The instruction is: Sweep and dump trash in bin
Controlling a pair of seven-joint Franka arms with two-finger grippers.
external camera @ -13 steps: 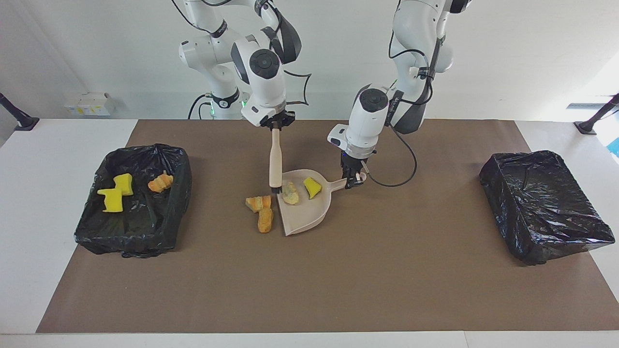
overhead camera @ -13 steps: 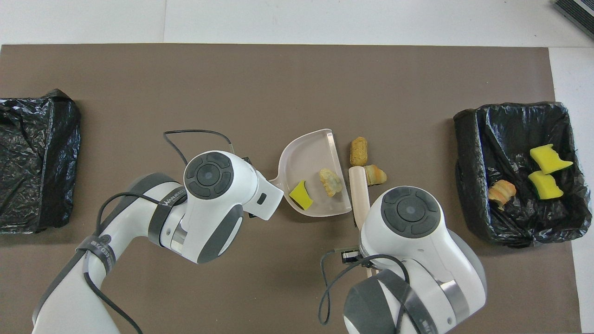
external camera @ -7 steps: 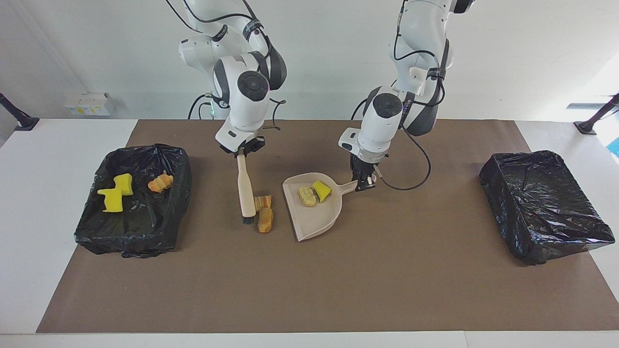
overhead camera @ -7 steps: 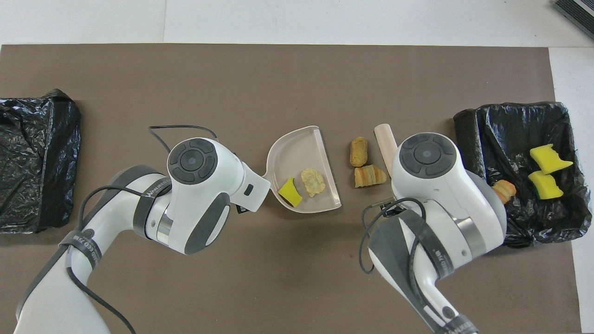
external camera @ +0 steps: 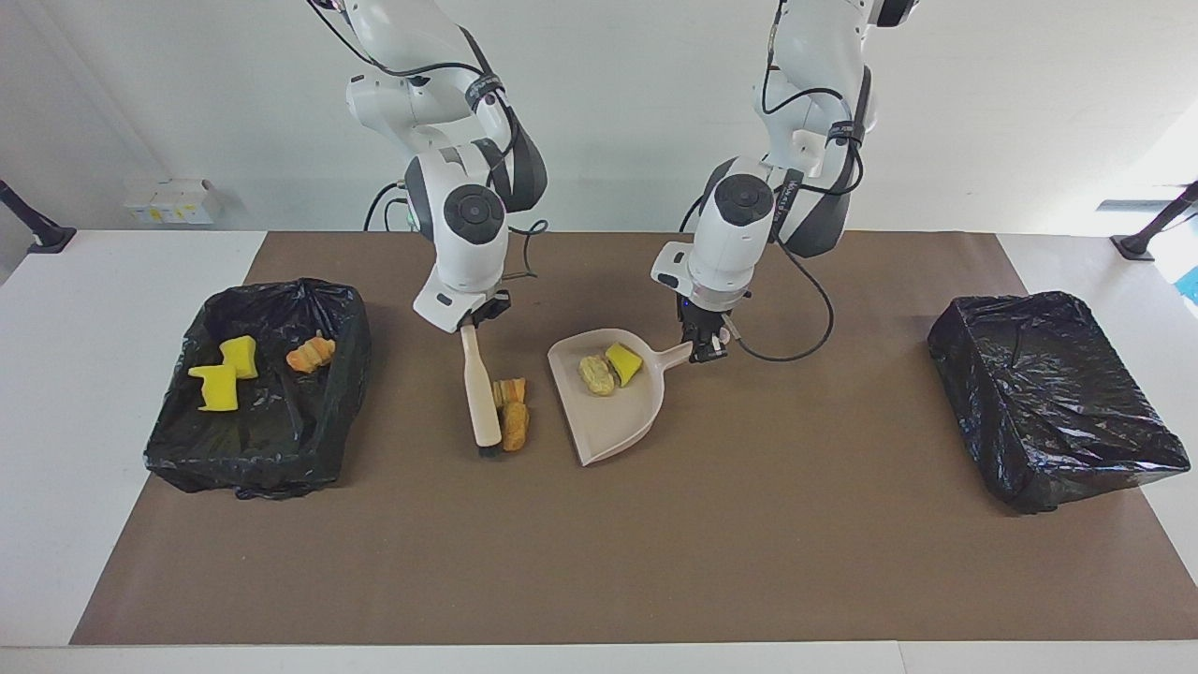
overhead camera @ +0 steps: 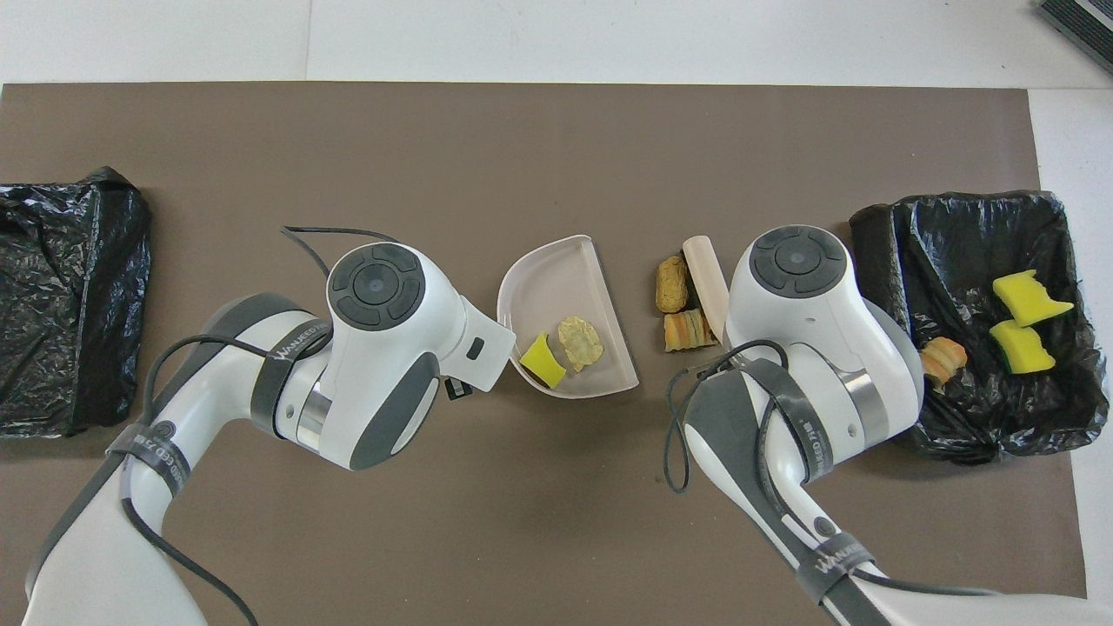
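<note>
My right gripper (external camera: 473,321) is shut on the handle of the beige brush (external camera: 480,393), which slants down to the brown mat with its black bristles (external camera: 487,451) low. Two tan lumps of trash (external camera: 513,410) lie against the brush (overhead camera: 706,283), between it and the beige dustpan (external camera: 613,421). The dustpan's mouth faces the lumps (overhead camera: 674,304). A yellow sponge chunk (external camera: 622,363) and a pale lump (external camera: 596,374) lie in the dustpan (overhead camera: 561,278). My left gripper (external camera: 704,348) is shut on the dustpan's handle (external camera: 676,355). In the overhead view the wrists hide both grippers.
A black-lined bin (external camera: 351,360) at the right arm's end of the table holds two yellow sponge chunks (external camera: 225,374) and an orange lump (external camera: 311,354). A second black-lined bin (external camera: 1058,393) stands at the left arm's end.
The right gripper carried the brush from the dustpan's mouth over the two lumps and set it against their side toward the right arm's end. The dustpan shifted slightly toward the left arm's end.
</note>
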